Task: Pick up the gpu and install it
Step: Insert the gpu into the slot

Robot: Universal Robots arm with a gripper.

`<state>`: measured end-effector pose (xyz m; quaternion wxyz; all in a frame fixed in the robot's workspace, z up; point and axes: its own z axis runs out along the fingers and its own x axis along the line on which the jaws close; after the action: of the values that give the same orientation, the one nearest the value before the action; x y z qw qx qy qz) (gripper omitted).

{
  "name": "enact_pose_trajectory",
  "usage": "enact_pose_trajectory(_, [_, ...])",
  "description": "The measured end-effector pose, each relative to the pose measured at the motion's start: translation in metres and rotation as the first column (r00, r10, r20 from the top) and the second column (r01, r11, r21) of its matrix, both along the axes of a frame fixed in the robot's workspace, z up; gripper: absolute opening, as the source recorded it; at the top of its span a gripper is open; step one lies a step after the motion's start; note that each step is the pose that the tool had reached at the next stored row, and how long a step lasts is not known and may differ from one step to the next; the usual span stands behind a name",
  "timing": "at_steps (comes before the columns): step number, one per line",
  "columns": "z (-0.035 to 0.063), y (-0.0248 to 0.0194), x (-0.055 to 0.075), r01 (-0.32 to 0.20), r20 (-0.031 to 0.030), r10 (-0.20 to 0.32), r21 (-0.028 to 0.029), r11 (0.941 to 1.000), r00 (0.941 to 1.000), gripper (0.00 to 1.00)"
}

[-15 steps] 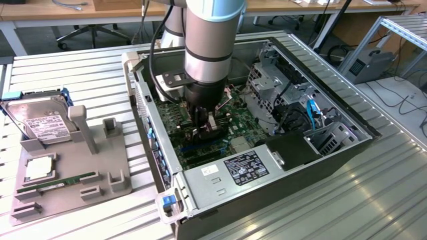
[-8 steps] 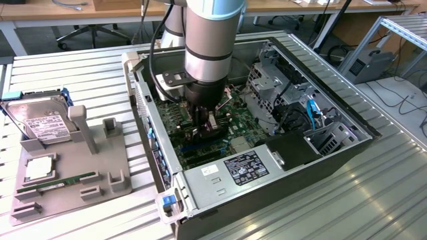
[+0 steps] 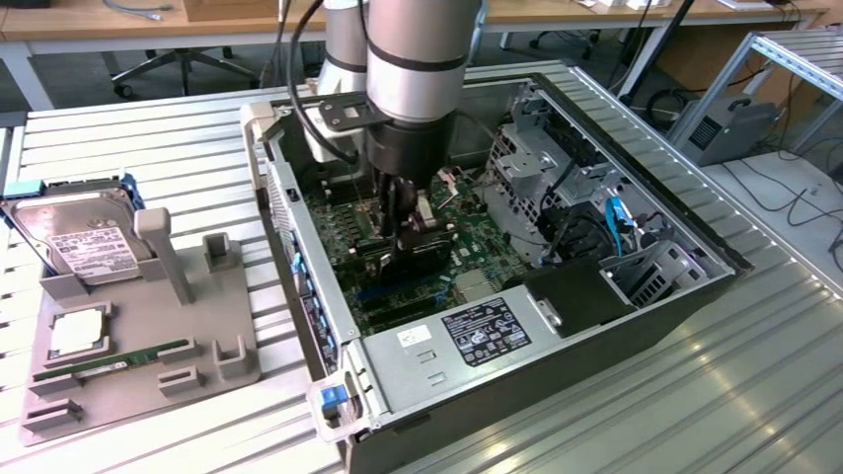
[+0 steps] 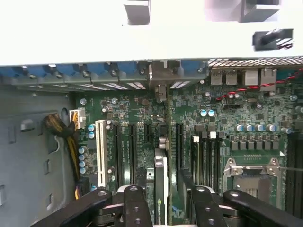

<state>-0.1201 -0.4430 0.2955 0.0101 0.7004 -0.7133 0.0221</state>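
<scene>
The gpu (image 4: 161, 184) stands on edge in the motherboard (image 3: 455, 232) inside the computer case (image 3: 685, 247) — gripper (image 4: 163, 208) fingers either side, apart.

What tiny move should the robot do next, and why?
Probably lift the tool straight up. The gpu stands on edge on the motherboard, and the tool's fingers sit apart on either side with gaps, so it looks released.

I see the gpu (image 4: 161, 189) standing on edge, a thin card seated upright on the motherboard (image 4: 189, 123), directly between my end effector (image 4: 163, 203) fingers.
</scene>
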Motion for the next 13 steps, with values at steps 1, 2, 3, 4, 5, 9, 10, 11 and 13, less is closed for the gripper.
enact_pose_trajectory(1, [0.0049,0.0014,0.000,0.000,-0.0001,0.000,-0.0016,1.0000,1.0000,0.40])
enact_pose_trajectory(2, [0.0092,0.0032,0.000,0.000,-0.0001,0.000,-0.0027,1.0000,1.0000,0.39])
enact_pose_trajectory(3, [0.0125,0.0050,0.000,0.000,-0.0002,0.000,-0.0032,1.0000,1.0000,0.39])
enact_pose_trajectory(4, [0.0140,0.0060,0.000,0.000,-0.0001,0.000,-0.0031,1.0000,1.0000,0.32])
enact_pose_trajectory(5, [0.0144,0.0062,0.001,0.000,-0.0001,0.000,-0.0033,1.0000,1.0000,0.32])
enact_pose_trajectory(9, [0.0145,0.0062,0.013,0.000,-0.0104,0.000,-0.0032,1.0000,0.9999,0.14])
enact_pose_trajectory(10, [0.0145,0.0062,0.017,0.000,-0.0156,0.000,-0.0033,1.0000,0.9999,0.11])
enact_pose_trajectory(11, [0.0144,0.0062,0.022,0.000,-0.0209,0.000,-0.0032,1.0000,0.9998,0.11])
enact_pose_trajectory(13, [0.0144,0.0062,0.032,0.000,-0.0336,0.000,-0.0033,1.0000,0.9994,0.11])
